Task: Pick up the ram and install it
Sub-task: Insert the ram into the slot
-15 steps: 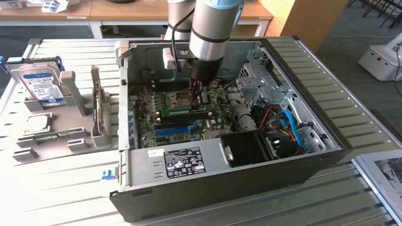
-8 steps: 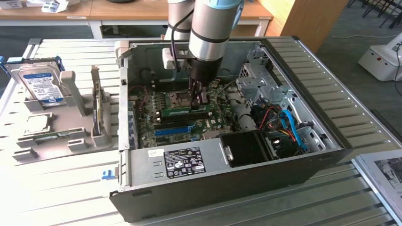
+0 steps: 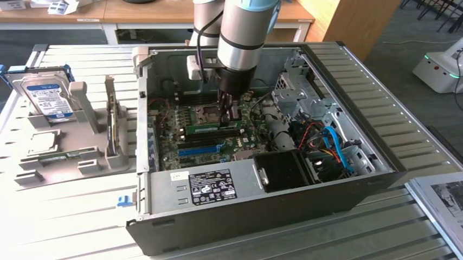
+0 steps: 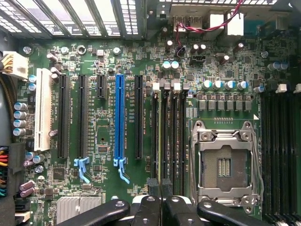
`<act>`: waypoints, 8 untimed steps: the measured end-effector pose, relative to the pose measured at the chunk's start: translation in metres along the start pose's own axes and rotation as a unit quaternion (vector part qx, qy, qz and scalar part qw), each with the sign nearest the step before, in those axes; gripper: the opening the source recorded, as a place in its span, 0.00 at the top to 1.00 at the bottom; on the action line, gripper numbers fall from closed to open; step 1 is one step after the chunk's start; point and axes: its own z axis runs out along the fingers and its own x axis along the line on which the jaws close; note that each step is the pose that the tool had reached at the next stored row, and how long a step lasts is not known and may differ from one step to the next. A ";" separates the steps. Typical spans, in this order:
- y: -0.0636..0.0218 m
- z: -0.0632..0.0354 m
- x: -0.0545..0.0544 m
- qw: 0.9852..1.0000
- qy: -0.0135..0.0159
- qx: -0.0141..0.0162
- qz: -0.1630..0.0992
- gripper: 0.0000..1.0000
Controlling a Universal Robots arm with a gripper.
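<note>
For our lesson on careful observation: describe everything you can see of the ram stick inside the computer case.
The ram is a long, thin green circuit-board stick. It appears seated on edge among the dark memory slots of the motherboard, beside the processor socket. It lies level, running across the exterior view. The shut gripper stands at its end toward the exterior view's right; whether they touch cannot be told.

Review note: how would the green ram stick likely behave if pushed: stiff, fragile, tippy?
The ram looks thin and flat, so probably stiff and light, yet fragile under uneven force. It seems to stand on edge among the slots, so a sideways push may tilt it.
</note>
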 end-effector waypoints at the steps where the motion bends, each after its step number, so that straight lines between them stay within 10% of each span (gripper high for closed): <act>1: 0.0000 0.0003 0.000 1.000 0.000 0.000 0.000 0.89; 8: -0.0001 0.0014 0.000 1.000 0.000 0.000 0.000 0.89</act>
